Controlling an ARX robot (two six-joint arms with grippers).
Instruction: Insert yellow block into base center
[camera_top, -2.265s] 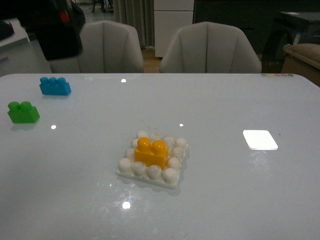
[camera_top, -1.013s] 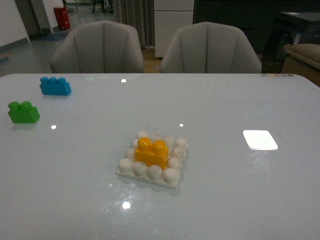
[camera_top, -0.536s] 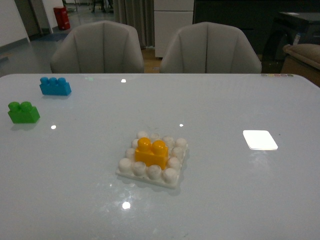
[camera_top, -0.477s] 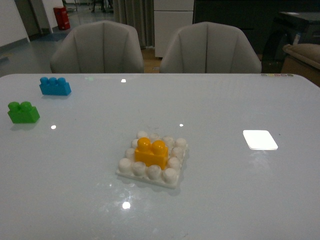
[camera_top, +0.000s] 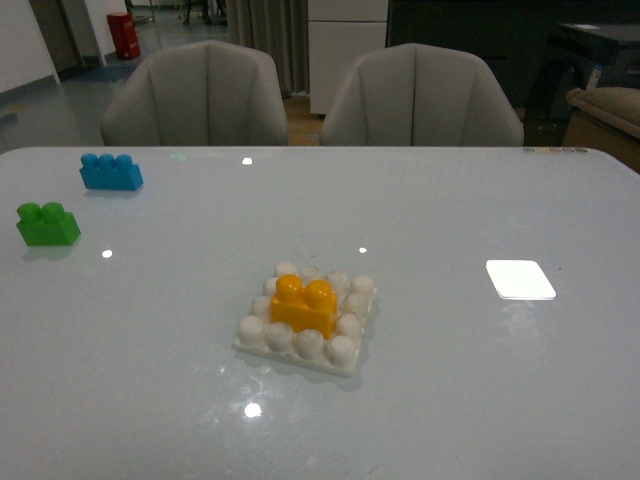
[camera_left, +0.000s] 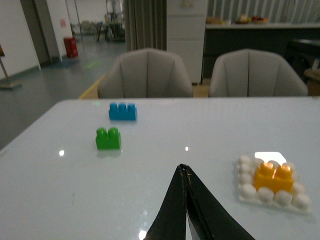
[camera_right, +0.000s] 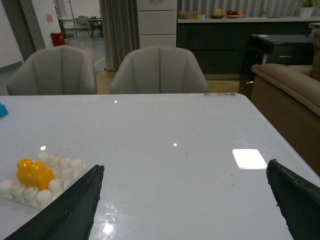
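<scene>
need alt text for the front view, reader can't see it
A yellow block sits in the middle of a white studded base on a pale table. A green brick and blue brick sit far left; no claws show.

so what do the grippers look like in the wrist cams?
Both are plain black. The left gripper shows two slim tapered fingers ending in a narrow point. The right gripper shows broad, dark wedge-shaped fingers. No cables or markings are visible.
</scene>
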